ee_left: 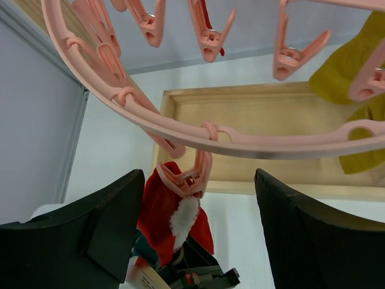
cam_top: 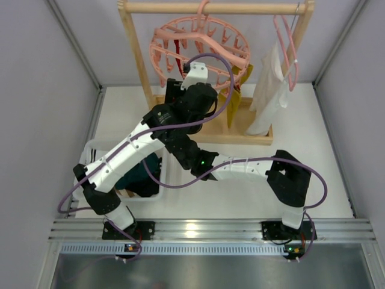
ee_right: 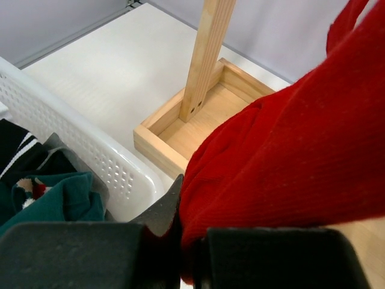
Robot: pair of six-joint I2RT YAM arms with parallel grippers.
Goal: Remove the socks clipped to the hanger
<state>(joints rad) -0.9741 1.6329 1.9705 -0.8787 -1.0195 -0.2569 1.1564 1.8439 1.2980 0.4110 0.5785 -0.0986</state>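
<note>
Firstly, the right gripper (ee_right: 192, 247) is clenched on a fold of one red sock (ee_right: 289, 138), the cloth pinched between its two black fingers, below the hanger. The left gripper (ee_left: 200, 180) is spread wide and grasps nothing. It has one finger on either side of that same sock, neither touching it, directly beneath the rim of the hanger (ee_left: 180, 123). One pink clip (ee_left: 189, 174) on that rim bites the sock's top edge, so the sock hangs clipped. Three empty clips dangle in a row higher on the hanger. At the hanger's right side two mustard patches (ee_left: 346, 66) hang from clips; whether they are one sock or two is unclear.

Only the left wrist view shows the clip's hold on the red sock. Only the right wrist view shows the clenched fingers; it and the top view show one teal-green sock (ee_right: 60, 201) lying in one white basket (ee_right: 102, 159). Only the top view shows both arms crossing under the hanger, the right gripper hidden beneath the left arm. It also shows one slim hanger (cam_top: 287, 48) with one white cloth (cam_top: 271, 84), to the right of the round hanger on the same wooden rack (cam_top: 138, 54). The basket sits below and left of the hanger.
</note>
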